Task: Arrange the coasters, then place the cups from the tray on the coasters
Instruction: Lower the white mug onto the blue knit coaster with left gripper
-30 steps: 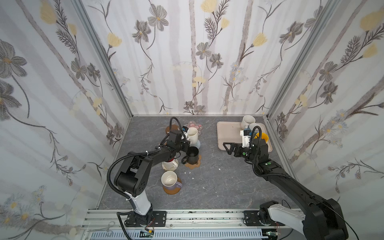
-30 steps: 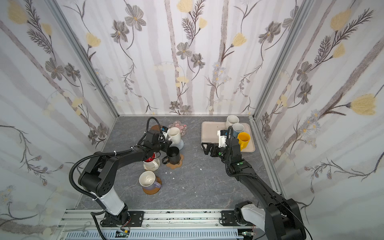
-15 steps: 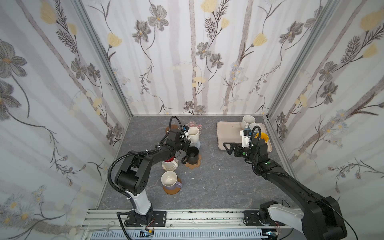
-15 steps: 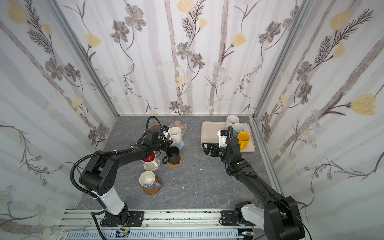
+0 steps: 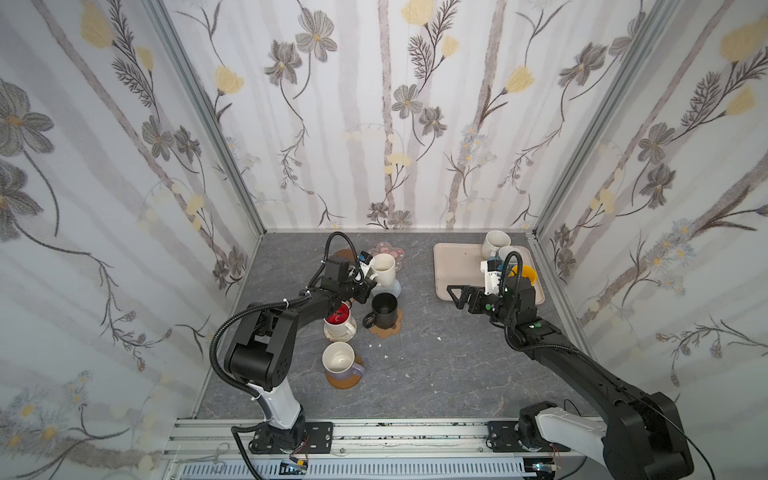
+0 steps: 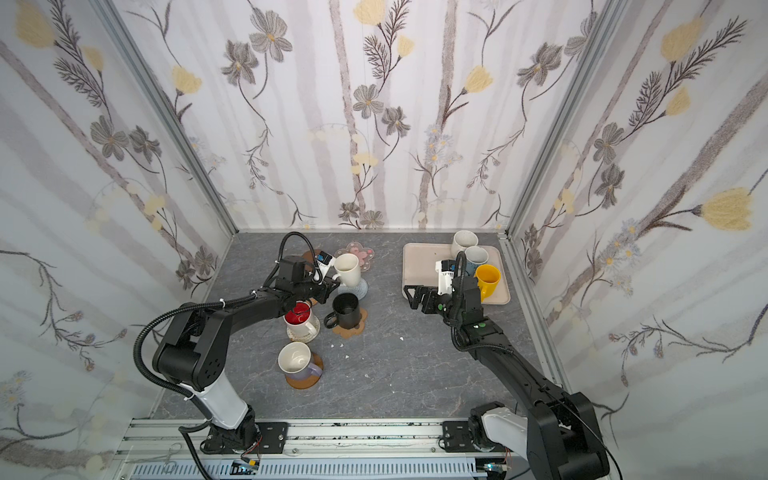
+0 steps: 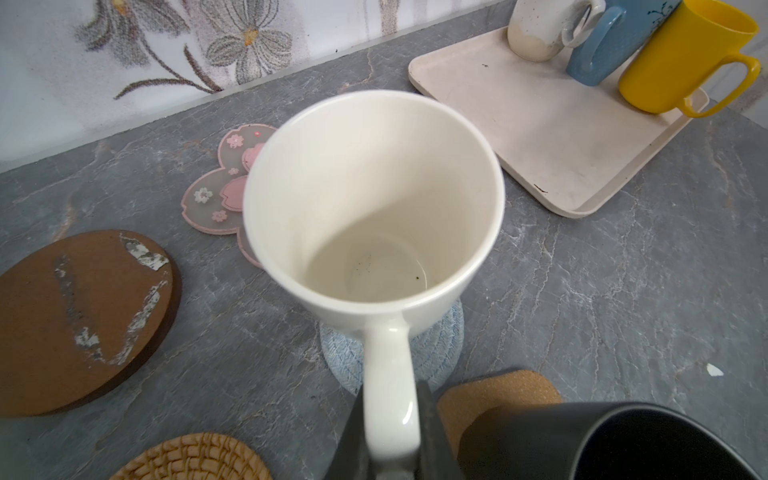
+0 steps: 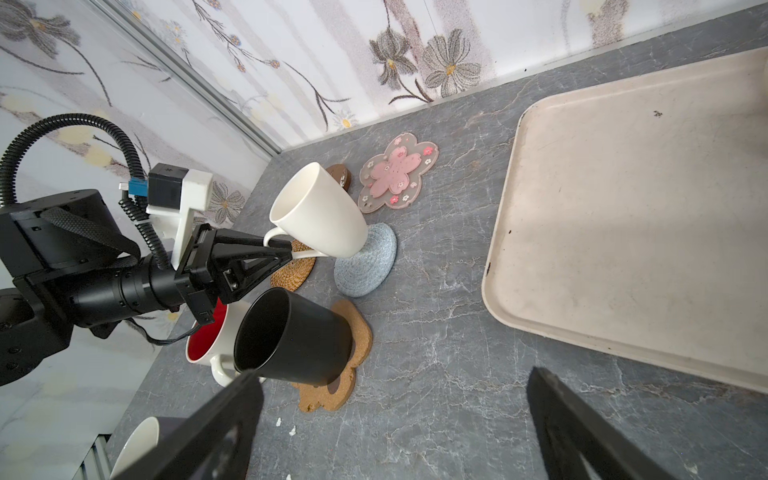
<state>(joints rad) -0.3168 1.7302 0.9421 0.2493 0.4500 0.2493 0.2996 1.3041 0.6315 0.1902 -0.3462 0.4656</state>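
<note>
So, the left arm's fingers are pinched tight on the handle of the cream-white ceramic cup, which tilts over the grey-blue woven round coaster. Right arm's fingers spread wide, empty, beside the beige rectangular tray.

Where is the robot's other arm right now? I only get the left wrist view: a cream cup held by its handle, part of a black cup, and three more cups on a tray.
Observer: The right end effector hangs open and empty over the table, beside the near corner of the tray.
Operator: Are there any cups that my view misses?
Observer: Yes. A white cup with a red inside stands upright right next to the black cup, partly under the left arm.
</note>
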